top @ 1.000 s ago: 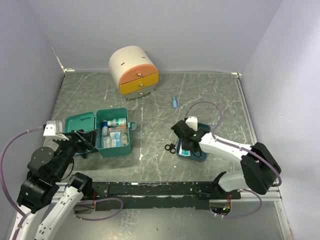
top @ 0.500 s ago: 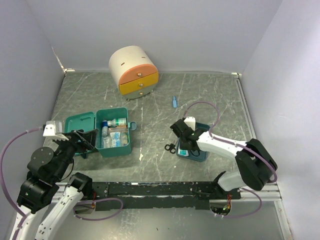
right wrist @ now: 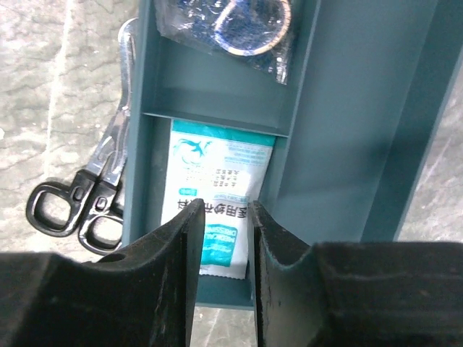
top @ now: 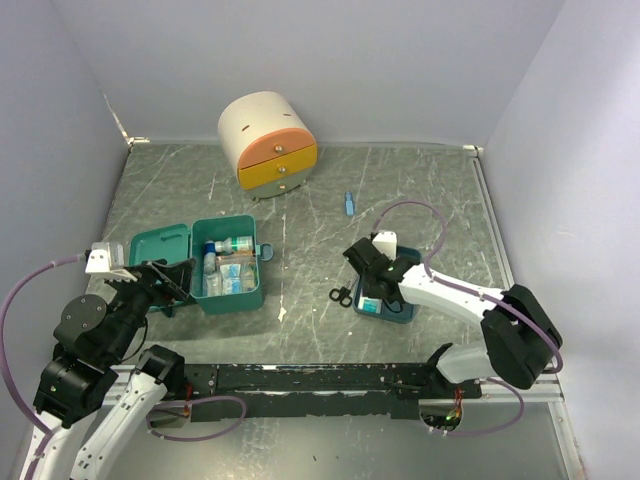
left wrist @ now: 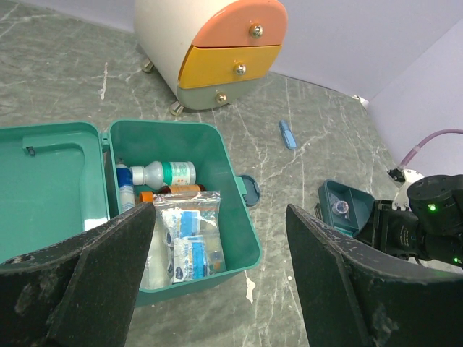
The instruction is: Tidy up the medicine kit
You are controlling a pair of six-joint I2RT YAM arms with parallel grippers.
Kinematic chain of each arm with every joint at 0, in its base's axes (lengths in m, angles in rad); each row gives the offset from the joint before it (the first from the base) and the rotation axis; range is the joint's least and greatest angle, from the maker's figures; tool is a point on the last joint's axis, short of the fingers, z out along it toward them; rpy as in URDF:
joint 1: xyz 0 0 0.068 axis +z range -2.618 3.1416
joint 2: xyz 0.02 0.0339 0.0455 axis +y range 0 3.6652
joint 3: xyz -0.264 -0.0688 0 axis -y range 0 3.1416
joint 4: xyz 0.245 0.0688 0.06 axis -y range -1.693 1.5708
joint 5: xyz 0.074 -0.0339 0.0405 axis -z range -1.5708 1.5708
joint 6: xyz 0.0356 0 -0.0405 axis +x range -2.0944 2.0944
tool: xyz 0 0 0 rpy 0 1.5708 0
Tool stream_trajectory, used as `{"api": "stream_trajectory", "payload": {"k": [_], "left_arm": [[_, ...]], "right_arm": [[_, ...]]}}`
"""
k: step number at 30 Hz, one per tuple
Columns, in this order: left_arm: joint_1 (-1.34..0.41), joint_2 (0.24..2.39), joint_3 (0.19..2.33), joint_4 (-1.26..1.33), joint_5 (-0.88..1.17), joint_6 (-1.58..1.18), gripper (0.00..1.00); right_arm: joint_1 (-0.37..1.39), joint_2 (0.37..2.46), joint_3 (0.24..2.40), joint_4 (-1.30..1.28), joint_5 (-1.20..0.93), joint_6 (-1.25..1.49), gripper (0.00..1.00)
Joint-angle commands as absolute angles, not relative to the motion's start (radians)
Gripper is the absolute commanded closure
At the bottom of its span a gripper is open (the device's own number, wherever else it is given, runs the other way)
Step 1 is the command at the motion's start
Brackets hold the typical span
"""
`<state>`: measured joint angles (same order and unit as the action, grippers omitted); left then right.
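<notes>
The teal medicine kit stands open at the left, lid flat beside it. Inside lie a white bottle and a clear bag of plasters. My left gripper hangs open above the kit's near wall, holding nothing. My right gripper hovers over the dark-blue divided tray. Its jaws stand a little apart, just above a white and teal dressing packet that lies flat in a tray compartment. Nothing is between the fingers.
A bagged tape roll fills the tray's far compartment. Black-handled scissors lie against the tray's left side. A small blue tube lies mid-table. The cream cabinet with orange and yellow drawers stands at the back.
The right gripper's jaws have parted slightly over the tray, and its arm shifted a little. The left arm has not moved.
</notes>
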<state>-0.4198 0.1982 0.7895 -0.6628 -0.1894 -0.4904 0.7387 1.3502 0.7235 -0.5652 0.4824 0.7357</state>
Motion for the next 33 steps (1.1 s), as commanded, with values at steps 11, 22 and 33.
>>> {"api": "stream_trajectory", "payload": {"k": [11,22,33], "left_arm": [[-0.41,0.186,0.785,-0.663,-0.202,-0.496,0.16],[-0.411,0.187,0.786,-0.663,-0.204,-0.497,0.16],[-0.411,0.178,0.792,-0.673,-0.219,-0.505,0.16]], "right_arm": [[0.716,1.434,0.678,-0.407,0.388,0.719,0.61],[0.699,1.41,0.729,-0.47,0.414,0.725,0.55],[0.758,1.279,0.792,-0.533,0.417,0.749,0.52]]}}
